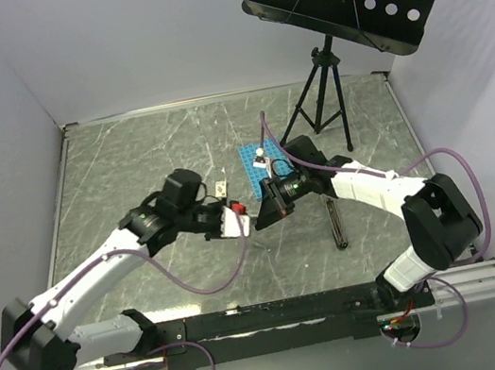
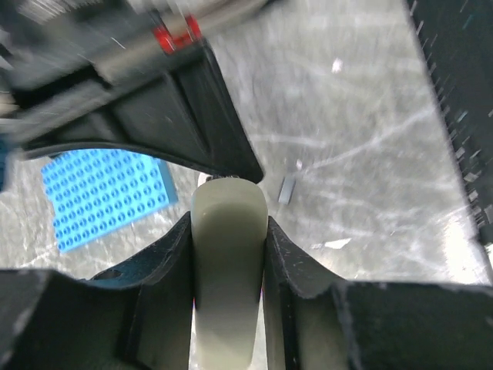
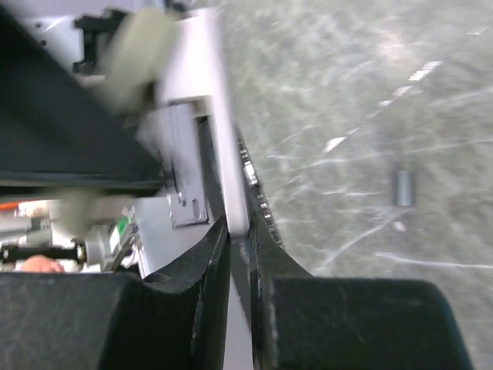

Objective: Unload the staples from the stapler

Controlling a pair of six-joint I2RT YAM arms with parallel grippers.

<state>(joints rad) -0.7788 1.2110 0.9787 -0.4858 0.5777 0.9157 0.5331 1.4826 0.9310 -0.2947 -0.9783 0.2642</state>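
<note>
A slim black bar (image 1: 336, 224) lies flat on the table, right of both grippers and touched by neither. My left gripper (image 1: 237, 220) is shut on a pale grey rounded oblong stapler (image 2: 227, 262), which fills the gap between its fingers (image 2: 166, 262). Just to its right, my right gripper (image 1: 266, 208) is shut on a thin pale strip (image 3: 223, 154) that runs up out of its jaws. A dark ridged edge (image 3: 258, 196) runs beside that strip. The two grippers nearly meet above the table. A small grey staple block (image 3: 403, 187) lies loose on the surface.
A blue rack (image 1: 254, 162) lies just behind the grippers, and a small tan box (image 1: 220, 188) sits to its left. A black tripod (image 1: 324, 100) with a dotted board stands at the back right. White walls close in the marbled table (image 1: 128, 158).
</note>
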